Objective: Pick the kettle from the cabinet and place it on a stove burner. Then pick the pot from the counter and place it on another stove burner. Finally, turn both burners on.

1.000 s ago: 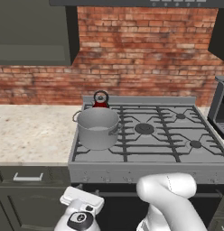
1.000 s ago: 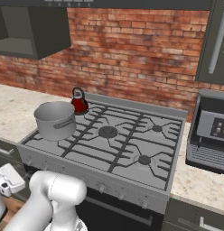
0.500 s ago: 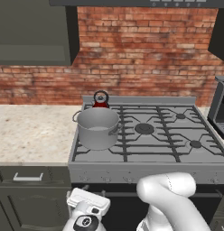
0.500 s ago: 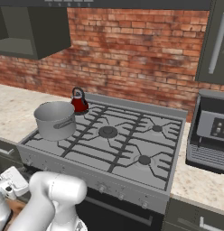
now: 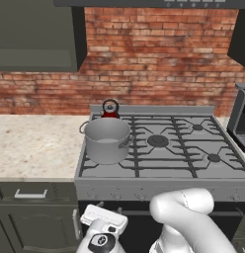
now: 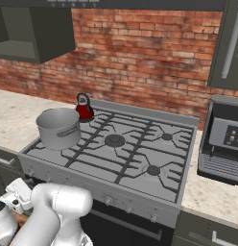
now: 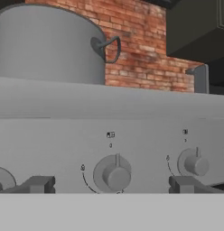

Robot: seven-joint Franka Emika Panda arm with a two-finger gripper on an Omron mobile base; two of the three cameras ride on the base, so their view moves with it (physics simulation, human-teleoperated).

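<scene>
- Your jaws stand released and empty, low before the stove's front panel; one fingertip sits at each side of the middle knob, not touching it.
- The pot rests on the front left burner, above and beyond the jaws; the kettle stands just behind it on the rear left burner, so both placements look done and only the knobs remain.
- Risk of the wrong knob: a second knob lies to the right of the jaws and a third is cut off at the left. Which knob feeds which burner cannot be read from the small marks above them, so you could light a bare burner.
- Risk of a poor grip: if you close off-centre, one fingertip may slide off the round knob face and turn nothing.
- Risk of collision: push in too far and the fingertips strike the panel.
</scene>
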